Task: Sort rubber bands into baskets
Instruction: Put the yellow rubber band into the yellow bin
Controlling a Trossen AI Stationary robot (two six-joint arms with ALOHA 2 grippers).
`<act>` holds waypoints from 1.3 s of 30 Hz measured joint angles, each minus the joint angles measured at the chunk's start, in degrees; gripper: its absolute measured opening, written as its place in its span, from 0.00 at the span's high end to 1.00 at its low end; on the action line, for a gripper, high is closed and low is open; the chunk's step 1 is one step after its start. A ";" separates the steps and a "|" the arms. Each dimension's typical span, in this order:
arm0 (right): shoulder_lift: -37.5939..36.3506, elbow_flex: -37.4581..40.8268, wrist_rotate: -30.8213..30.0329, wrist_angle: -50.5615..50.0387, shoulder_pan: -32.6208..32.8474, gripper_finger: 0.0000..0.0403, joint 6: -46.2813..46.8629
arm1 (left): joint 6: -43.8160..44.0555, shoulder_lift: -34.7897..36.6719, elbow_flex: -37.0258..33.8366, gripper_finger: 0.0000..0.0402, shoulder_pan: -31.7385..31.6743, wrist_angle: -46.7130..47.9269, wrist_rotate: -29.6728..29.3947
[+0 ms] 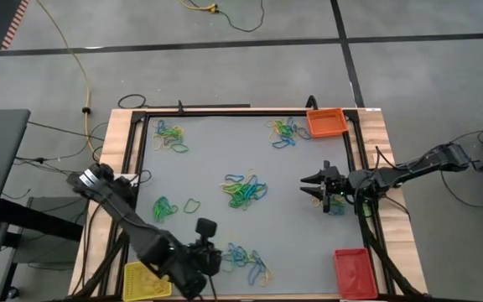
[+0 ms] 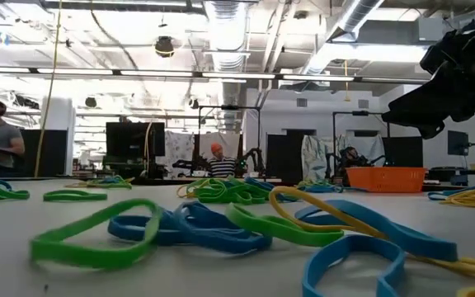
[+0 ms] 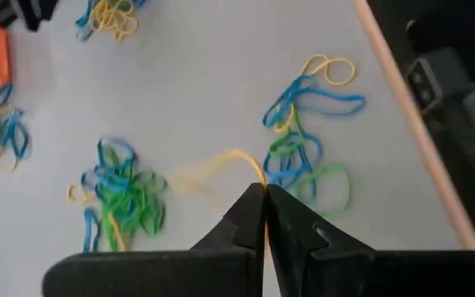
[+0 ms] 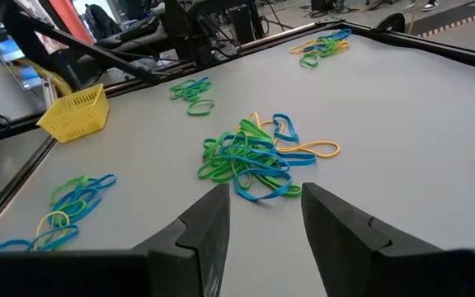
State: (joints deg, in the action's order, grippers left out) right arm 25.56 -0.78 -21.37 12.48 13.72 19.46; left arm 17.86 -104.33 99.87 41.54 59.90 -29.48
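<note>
Rubber bands in yellow, green and blue lie in loose heaps on the grey mat: far left (image 1: 170, 138), far right (image 1: 285, 132), middle (image 1: 244, 191) and near edge (image 1: 250, 262). My left gripper (image 3: 262, 194) hangs over the near heap (image 3: 299, 144), shut on one yellow rubber band (image 3: 213, 172). The yellow basket (image 1: 145, 281) stands at the near left corner, the red basket (image 1: 355, 270) at the near right, the orange basket (image 1: 325, 122) at the far right. My right gripper (image 4: 266, 206) waits open at the right side, facing the middle heap (image 4: 250, 161). My left gripper pinches one end of the yellow band's loop (image 3: 254, 175) between its two fingertips. The fingers slant downward from the near left side. The rest of the loop trails away from the tips, blurred, above the mat and apart from the heaps.
A dark frame (image 1: 250, 111) and wooden border (image 1: 120, 134) run round the mat. Bare mat lies between the heaps. In the low view several bands (image 2: 221, 227) lie close in front and people show in the room behind.
</note>
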 joint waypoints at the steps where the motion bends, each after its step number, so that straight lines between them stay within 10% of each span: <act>1: 0.00 0.00 0.01 -0.01 0.00 0.55 0.01 | 1.71 0.44 1.05 1.00 0.41 2.03 0.97; 17: -0.02 0.00 0.02 0.12 0.00 0.55 0.20 | 33.44 1.24 4.87 1.00 7.95 17.94 25.50; 39: -0.02 0.00 0.04 0.19 0.00 0.55 0.64 | 52.24 1.20 3.27 1.00 16.17 23.16 26.41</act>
State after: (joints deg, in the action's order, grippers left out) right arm 25.54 -0.78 -21.32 12.67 13.72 20.10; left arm 70.10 -103.13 103.14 57.71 83.06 -3.07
